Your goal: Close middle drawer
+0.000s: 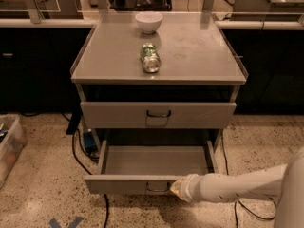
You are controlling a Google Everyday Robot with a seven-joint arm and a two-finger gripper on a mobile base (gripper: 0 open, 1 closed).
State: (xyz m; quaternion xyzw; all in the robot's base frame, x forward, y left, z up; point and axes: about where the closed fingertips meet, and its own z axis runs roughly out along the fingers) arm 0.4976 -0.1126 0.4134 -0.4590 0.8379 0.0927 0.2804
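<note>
The middle drawer (124, 184) is pulled far out below the cabinet top, and its grey inside (156, 159) holds nothing. Its small dark wire handle (157, 188) is at the centre of the flat front. My gripper (176, 188), at the end of the white arm (232, 186), is against the drawer front just right of the handle. The upper drawer (158, 114), with a square plate under its handle, is shut. The lowest drawer is out of view.
A white bowl (148, 22) and a green can (150, 57) lying on its side are on the cabinet top (199, 46). Black cables (76, 146) run on the floor at the left. A clear bin (8, 146) is at the far left, with dark counters behind.
</note>
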